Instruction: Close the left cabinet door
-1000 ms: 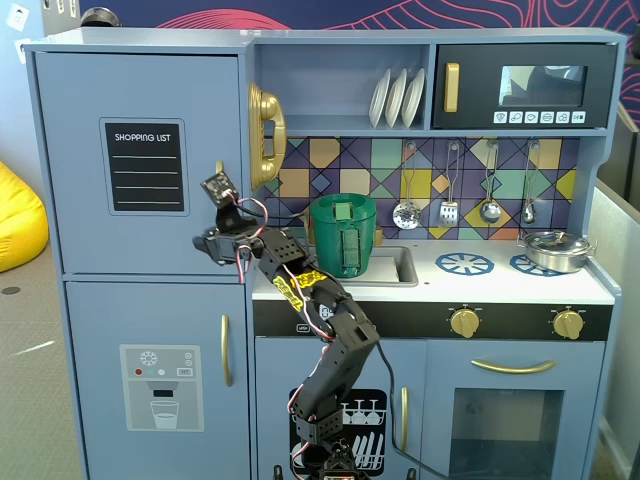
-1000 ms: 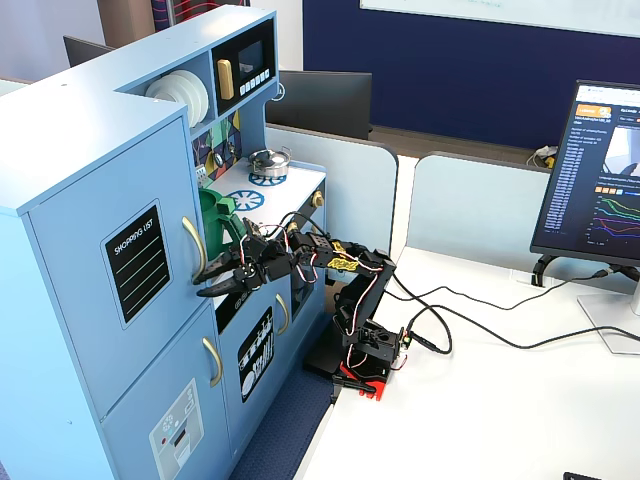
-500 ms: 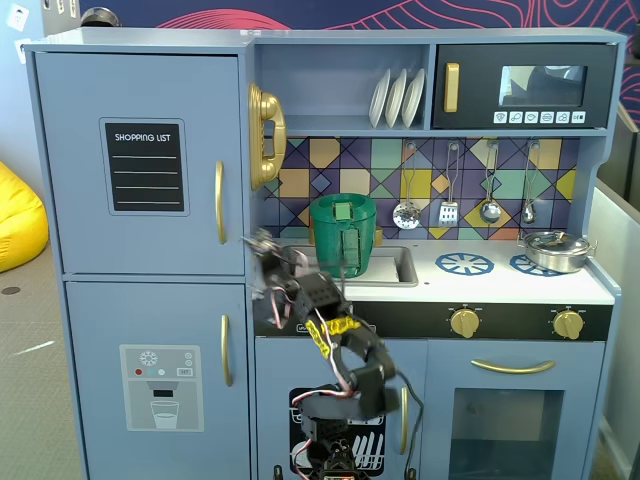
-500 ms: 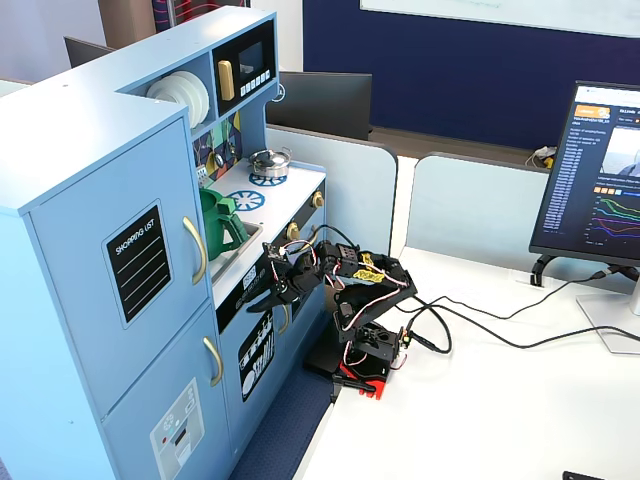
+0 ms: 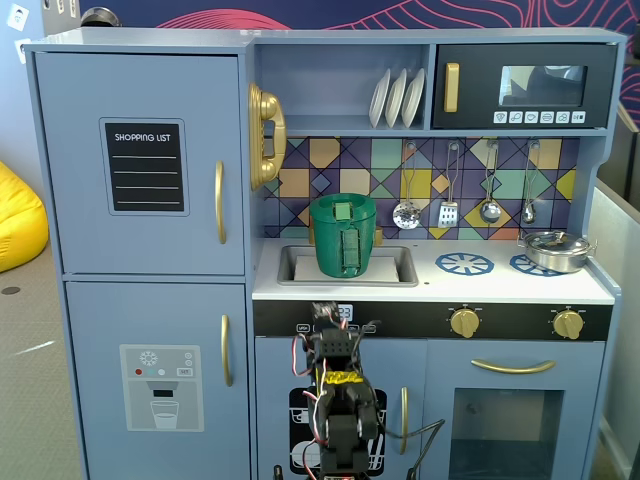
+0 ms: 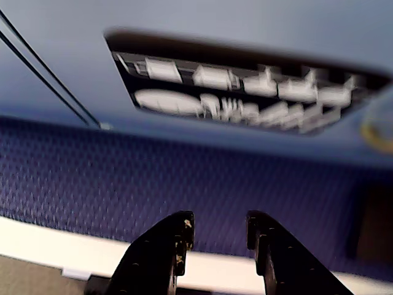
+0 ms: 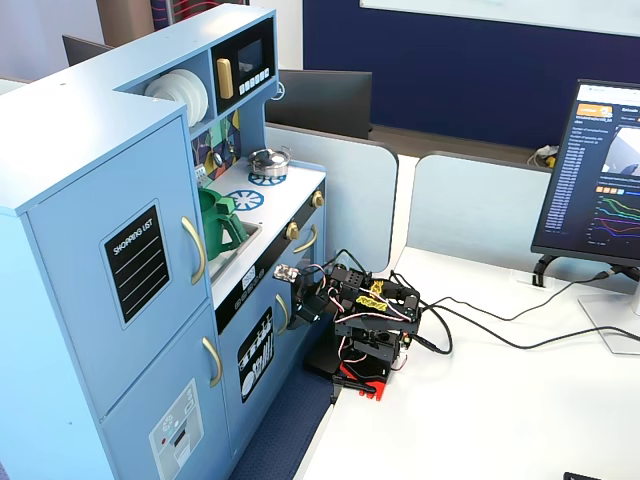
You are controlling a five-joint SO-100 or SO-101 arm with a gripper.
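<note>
The left cabinet door (image 5: 140, 100) is light blue with a black "SHOPPING LIST" panel (image 5: 146, 166) and a vertical gold handle (image 5: 219, 202). It sits flush with the cabinet front in both fixed views, also shown from the side (image 7: 90, 300). My arm (image 5: 336, 400) is folded low in front of the lower middle doors, well right of and below that door. My gripper (image 6: 219, 224) is open and empty in the wrist view. It points down along a lower door with a black graphic panel (image 6: 245, 92) toward a dark blue mat (image 6: 123, 178). It also shows in a fixed view (image 7: 308, 300).
Below the left door is a blue door with a water-dispenser graphic (image 5: 160, 390). A green pot (image 5: 343, 235) stands in the sink. A steel pan (image 5: 556, 250) sits on the hob, with a black microwave door (image 5: 525, 87) above. A monitor (image 7: 600, 170) and cables (image 7: 500, 320) are on the white table.
</note>
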